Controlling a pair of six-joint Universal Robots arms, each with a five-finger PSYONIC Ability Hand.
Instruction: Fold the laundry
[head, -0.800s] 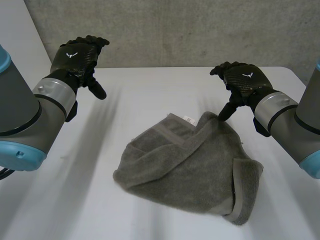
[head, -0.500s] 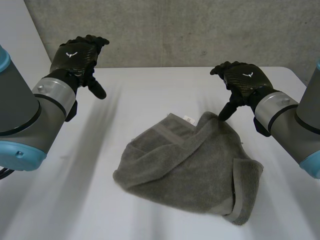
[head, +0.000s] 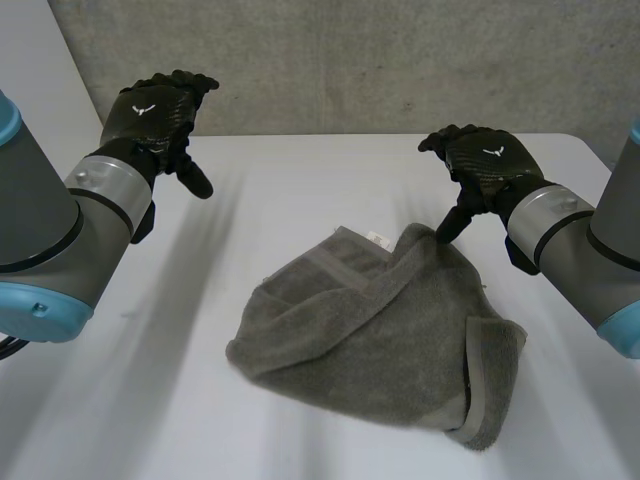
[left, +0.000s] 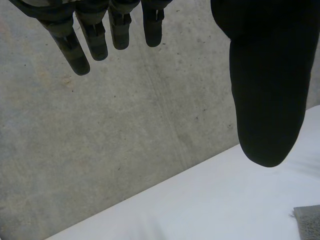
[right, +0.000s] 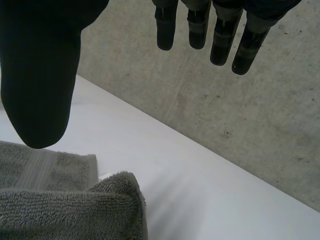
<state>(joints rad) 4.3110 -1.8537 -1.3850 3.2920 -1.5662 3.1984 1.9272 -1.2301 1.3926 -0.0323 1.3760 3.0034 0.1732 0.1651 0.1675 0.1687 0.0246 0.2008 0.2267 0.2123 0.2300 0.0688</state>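
A grey towel (head: 375, 335) lies crumpled on the white table (head: 300, 180), loosely folded over itself, with a small white label at its far edge. My left hand (head: 155, 115) hovers open above the table's far left, well away from the towel. Near the towel's far right edge my right hand (head: 487, 165) is held open above it, thumb pointing down toward the cloth without gripping it. In the right wrist view the towel's far corner (right: 65, 200) lies under the thumb (right: 40, 75), fingers (right: 197, 25) straight. In the left wrist view the fingers (left: 100, 30) and thumb (left: 267, 90) hang apart, and a towel corner (left: 307, 225) peeks in.
A grey concrete wall (head: 380, 60) rises right behind the table's far edge. Bare table surface (head: 150, 380) stretches to the left of and in front of the towel.
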